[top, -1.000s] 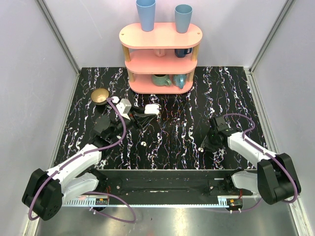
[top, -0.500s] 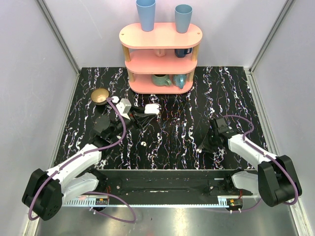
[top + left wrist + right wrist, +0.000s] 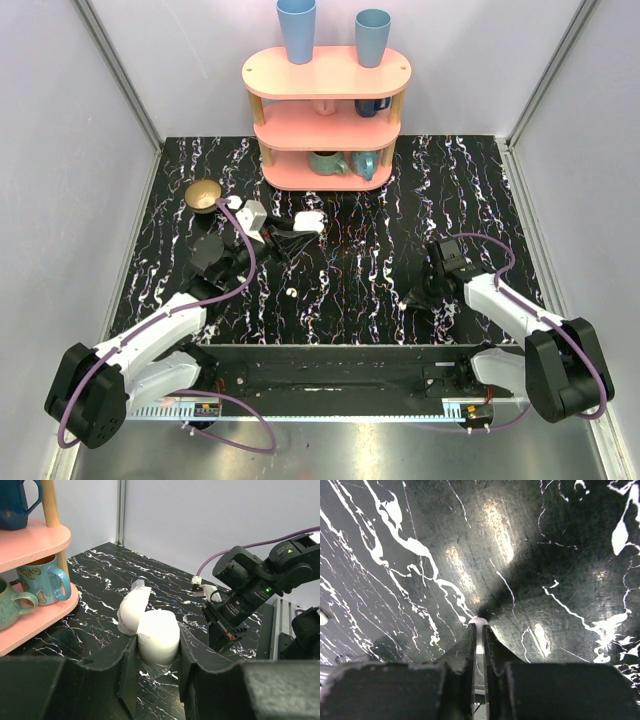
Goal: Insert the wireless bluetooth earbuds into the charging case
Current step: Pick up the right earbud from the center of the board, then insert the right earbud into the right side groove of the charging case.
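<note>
On the tabletop, right claw has narrowed around an earbud.

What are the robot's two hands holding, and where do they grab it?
Left gripper clamps the charging case by its base's sides. Right gripper pinches a tiny white thing, likely an earbud, at its tips.

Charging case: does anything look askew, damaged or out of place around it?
Nothing looks damaged. The charging case stands lid-open, clamped in the left gripper. One earbud lies loose on the table; the other earbud is pinched in the right gripper.
</note>
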Tool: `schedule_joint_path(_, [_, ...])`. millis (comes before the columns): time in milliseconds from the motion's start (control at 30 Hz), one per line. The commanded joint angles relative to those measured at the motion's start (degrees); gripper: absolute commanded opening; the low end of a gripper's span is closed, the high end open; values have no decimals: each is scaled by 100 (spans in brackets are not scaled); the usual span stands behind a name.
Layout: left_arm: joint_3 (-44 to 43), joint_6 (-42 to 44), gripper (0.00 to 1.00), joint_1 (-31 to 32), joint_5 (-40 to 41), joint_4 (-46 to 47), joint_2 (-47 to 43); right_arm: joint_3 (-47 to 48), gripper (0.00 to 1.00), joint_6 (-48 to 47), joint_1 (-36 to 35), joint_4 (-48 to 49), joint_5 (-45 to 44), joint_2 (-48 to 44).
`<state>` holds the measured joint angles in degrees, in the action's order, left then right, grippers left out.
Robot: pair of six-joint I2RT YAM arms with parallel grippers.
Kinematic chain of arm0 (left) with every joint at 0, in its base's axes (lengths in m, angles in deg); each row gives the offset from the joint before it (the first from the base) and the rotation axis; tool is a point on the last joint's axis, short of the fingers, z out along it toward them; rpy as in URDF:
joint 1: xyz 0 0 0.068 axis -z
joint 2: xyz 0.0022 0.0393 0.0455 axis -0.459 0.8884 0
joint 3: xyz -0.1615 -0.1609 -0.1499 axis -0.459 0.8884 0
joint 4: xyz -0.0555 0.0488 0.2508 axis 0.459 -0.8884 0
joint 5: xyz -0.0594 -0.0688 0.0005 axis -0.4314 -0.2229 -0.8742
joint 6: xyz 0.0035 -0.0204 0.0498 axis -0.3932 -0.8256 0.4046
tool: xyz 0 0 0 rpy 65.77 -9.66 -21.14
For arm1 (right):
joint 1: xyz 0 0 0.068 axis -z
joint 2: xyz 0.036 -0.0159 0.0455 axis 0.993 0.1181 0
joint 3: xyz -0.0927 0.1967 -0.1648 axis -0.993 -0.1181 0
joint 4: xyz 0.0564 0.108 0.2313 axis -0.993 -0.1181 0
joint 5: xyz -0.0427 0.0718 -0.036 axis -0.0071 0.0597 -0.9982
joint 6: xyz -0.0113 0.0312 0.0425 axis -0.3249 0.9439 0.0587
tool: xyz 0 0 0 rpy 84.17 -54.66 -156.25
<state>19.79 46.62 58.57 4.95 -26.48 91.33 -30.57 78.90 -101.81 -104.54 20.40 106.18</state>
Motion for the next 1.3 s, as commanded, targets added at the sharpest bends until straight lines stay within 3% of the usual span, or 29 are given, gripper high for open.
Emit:
schedule_joint_path(0, [-236, -62, 0, -4, -109, 201, -48, 66, 7, -162, -4, 56, 242, -93])
schedule_joint_path(167, [-262, -62, 0, -13, -135, 193, -57, 214, 0, -302, -4, 144, 462, -154])
schedule_joint_path(333, [-279, -36, 0, -13, -170, 201, -57, 636, 0, -619, -4, 302, 830, -443])
schedule_joint_path(767, [-508, -202, 0, -31, -1022, 473, -22, 2912, 0, -2006, -4, 1628, 2711, -497])
schedule_joint_path(933, [-605, -764, 0, -75, -1899, 1219, 145, 3597, 0, -2438, -22, 2139, 3888, -321])
schedule_joint_path(1033, [-614, -1405, 0, -127, -2287, 2150, 356, 3862, 0, -2632, -48, 2560, 4539, -313])
schedule_joint_path(1167, [-622, -2223, 0, -197, -2464, 3293, 768, 4196, 0, -2597, -162, 3106, 5383, -225])
schedule_joint_path(1267, [-666, -2803, 0, -233, -2481, 4093, 1040, 4451, 0, -2728, -381, 2993, 5762, -181])
